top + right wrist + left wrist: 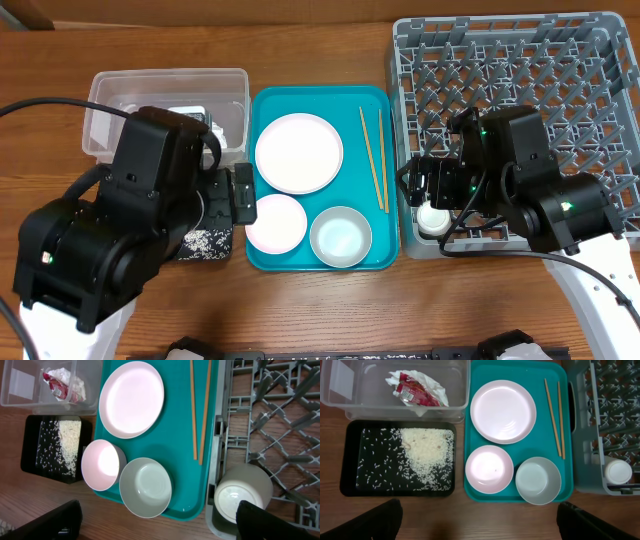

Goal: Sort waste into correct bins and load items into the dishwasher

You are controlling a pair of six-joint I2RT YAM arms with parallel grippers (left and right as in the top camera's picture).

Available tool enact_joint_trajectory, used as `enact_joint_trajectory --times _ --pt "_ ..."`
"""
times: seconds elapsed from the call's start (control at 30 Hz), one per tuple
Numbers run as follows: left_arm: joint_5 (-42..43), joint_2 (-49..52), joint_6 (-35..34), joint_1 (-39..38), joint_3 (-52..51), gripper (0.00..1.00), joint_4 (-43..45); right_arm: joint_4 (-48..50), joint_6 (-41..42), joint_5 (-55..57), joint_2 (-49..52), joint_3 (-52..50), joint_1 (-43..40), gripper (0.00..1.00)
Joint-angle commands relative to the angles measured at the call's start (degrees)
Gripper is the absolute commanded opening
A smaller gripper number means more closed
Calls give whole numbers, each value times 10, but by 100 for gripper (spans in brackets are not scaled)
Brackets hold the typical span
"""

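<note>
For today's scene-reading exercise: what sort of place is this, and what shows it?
Likely a staged dish-clearing station on a wooden table: a grey dish rack, a teal tray of dishes, and a black tray of rice beside a clear tub.

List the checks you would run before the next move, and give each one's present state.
1. Waste binned: ok, napkin and wrapper lie in the clear tub.
2. Food waste: ok, rice lies on the black tray.
3. First item loaded: ok, cup sits in the dish rack.
4. Open, empty left fingers: ok.
5. Open right fingers: ok; whether they are clear of the cup, cannot tell.
6. Remaining dishes loaded: not ok, large plate, pink bowl, bowl and chopsticks lie on the teal tray.
</note>
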Motion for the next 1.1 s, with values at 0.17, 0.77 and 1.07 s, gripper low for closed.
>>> enact_joint_trajectory --times 0.17,0.77,1.07 --pt "-11 -146 15 116 -118 100 146 5 -4 3 -2 -2 2 100" --pt "241 -577 238 202 -803 100 734 5 -4 3 -2 -2 2 100" --pt "260 -689 234 201 -961 100 840 5 -4 3 -2 -2 2 100"
